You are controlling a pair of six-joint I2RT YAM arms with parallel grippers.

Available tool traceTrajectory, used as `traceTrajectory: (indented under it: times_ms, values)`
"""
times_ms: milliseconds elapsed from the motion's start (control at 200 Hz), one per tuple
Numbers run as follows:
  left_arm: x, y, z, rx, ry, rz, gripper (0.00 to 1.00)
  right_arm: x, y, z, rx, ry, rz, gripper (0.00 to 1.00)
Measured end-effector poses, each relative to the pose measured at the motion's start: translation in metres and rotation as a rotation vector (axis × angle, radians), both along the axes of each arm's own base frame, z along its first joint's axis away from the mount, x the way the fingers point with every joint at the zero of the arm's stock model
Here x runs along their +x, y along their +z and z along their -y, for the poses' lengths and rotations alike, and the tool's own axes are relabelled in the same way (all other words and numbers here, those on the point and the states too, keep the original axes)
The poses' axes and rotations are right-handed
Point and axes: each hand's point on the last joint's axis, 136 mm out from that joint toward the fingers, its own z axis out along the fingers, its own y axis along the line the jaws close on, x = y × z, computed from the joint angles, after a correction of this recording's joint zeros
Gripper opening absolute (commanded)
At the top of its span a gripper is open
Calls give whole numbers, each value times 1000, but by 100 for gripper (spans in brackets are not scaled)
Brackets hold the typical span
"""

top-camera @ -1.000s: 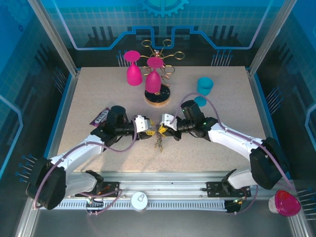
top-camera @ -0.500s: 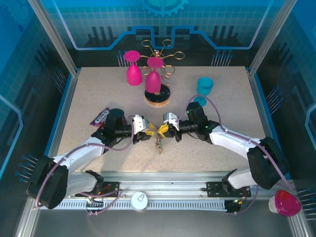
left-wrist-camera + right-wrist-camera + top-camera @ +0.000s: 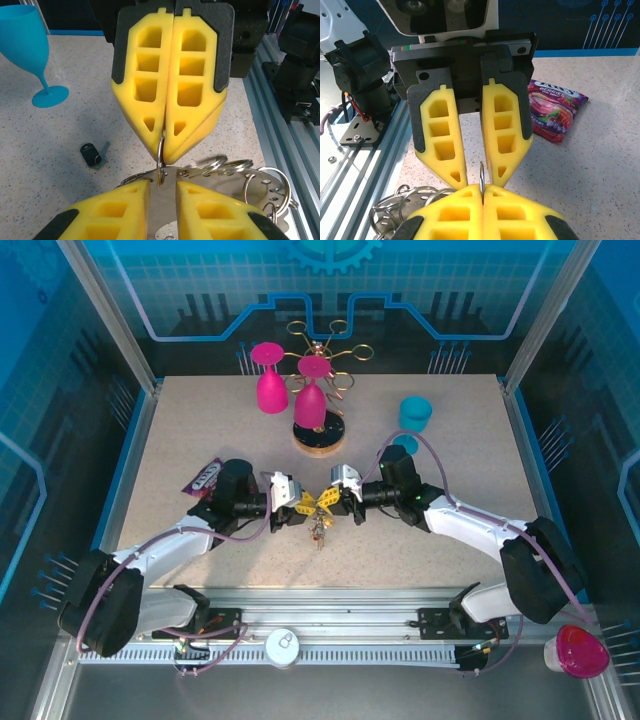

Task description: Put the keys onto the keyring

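Observation:
My right gripper (image 3: 330,502) (image 3: 481,189) is shut on a small silver split ring (image 3: 481,175) (image 3: 160,155), held edge-up. My left gripper (image 3: 303,505) (image 3: 161,185) is open, tip to tip with the right one, and the ring stands in the gap between its yellow fingers (image 3: 440,130). Under the ring hangs the keyring bunch (image 3: 235,172) (image 3: 318,530), grey metal with several split rings. The tags on the bunch are too small to make out. One key with a black tag (image 3: 92,154) lies alone on the table.
A purple candy packet (image 3: 205,475) (image 3: 555,107) lies left of the left arm. At the back stand the wooden rack base (image 3: 319,435) with gold loops, pink glasses (image 3: 271,380) and a blue glass (image 3: 414,415) (image 3: 25,50). The metal rail (image 3: 285,125) runs along the near edge.
The two grippers have closed in on each other until their tips meet. The hanging bunch has shifted slightly left.

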Motion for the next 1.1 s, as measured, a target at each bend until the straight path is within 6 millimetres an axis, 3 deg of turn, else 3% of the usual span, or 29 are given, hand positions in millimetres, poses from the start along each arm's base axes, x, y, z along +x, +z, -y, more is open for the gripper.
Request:
traceTrajectory:
  times_ms: [280, 445, 545, 630, 710, 755, 911, 1096]
  values:
    - [0, 2, 0, -9, -5, 3, 18, -3, -3, -2, -5, 11, -4, 0]
    - [-1, 4, 1, -18, -16, 10, 10, -4, -7, -3, -16, 14, -8, 0]
    - [-2, 4, 2, -19, -22, 5, 0, -4, -8, -2, -21, 16, -4, 0]
    - [-3, 3, 1, -17, -24, 3, 0, -4, -9, -2, -25, 15, -3, 0]
    - [-2, 1, 1, -8, -20, 3, 0, -3, -11, -2, -35, 8, 1, 18]
    - [-1, -1, 0, 3, -16, 17, 0, -2, -14, -1, -52, -1, 5, 24]
    - [2, -5, -5, 81, 5, 78, 0, 2, -25, 10, -169, -51, 45, 27]
    - [5, -2, -3, 199, -5, 214, 0, 5, -16, 13, -257, -78, 143, 28]
